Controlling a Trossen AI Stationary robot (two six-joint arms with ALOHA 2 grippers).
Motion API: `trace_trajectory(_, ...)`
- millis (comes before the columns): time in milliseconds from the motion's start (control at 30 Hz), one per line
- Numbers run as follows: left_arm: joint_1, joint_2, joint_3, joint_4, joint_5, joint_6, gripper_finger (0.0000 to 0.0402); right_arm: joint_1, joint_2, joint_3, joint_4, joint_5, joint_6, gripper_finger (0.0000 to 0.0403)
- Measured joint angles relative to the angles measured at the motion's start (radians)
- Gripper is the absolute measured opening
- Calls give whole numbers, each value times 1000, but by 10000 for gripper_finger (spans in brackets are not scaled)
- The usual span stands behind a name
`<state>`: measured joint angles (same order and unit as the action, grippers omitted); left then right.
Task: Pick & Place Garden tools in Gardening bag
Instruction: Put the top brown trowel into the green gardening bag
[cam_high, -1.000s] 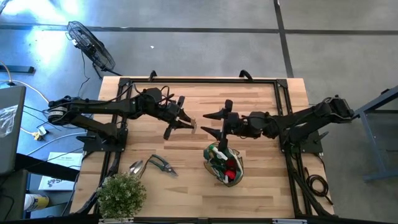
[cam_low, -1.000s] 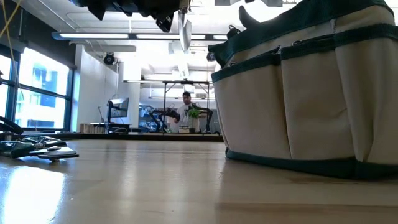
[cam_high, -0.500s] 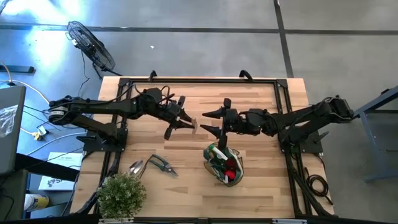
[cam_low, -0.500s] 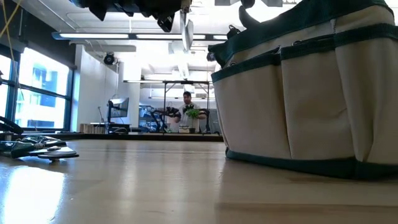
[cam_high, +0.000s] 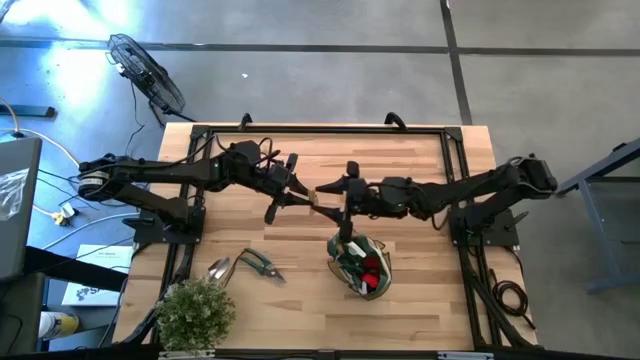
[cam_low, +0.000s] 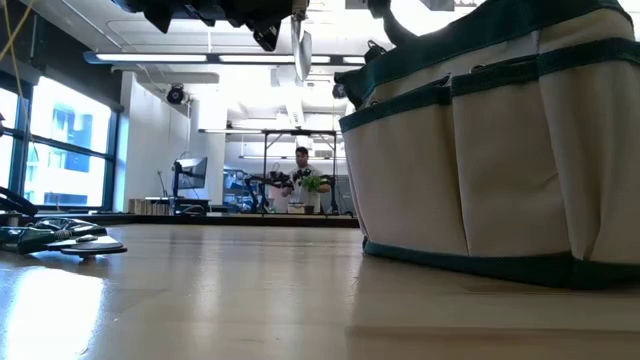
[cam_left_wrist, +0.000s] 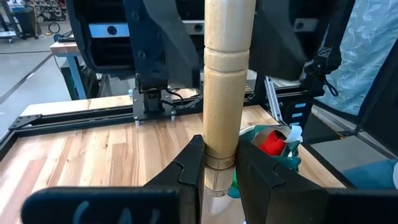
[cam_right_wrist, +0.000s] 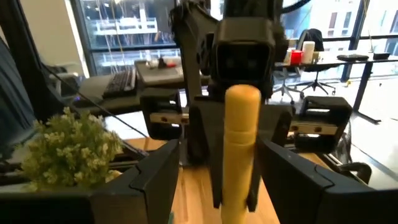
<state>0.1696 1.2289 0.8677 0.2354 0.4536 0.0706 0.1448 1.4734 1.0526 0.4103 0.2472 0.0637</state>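
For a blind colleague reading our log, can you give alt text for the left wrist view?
The left gripper is shut on a wooden tool handle held upright. Behind it stand the right arm and the gardening bag on the table.

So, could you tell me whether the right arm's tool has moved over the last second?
Yes: the right tool has slid leftward past the cream-and-green fabric bag, toward the left tool.
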Motion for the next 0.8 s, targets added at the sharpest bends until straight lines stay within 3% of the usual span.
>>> trace_trajectory(300,0,0,0,-19,9,-1,55,-3,68,73,-2,4,-37,207)
trace_trajectory(800,0,1,0,-29,10,-2,55,-4,70,76,-48,9,-31,207)
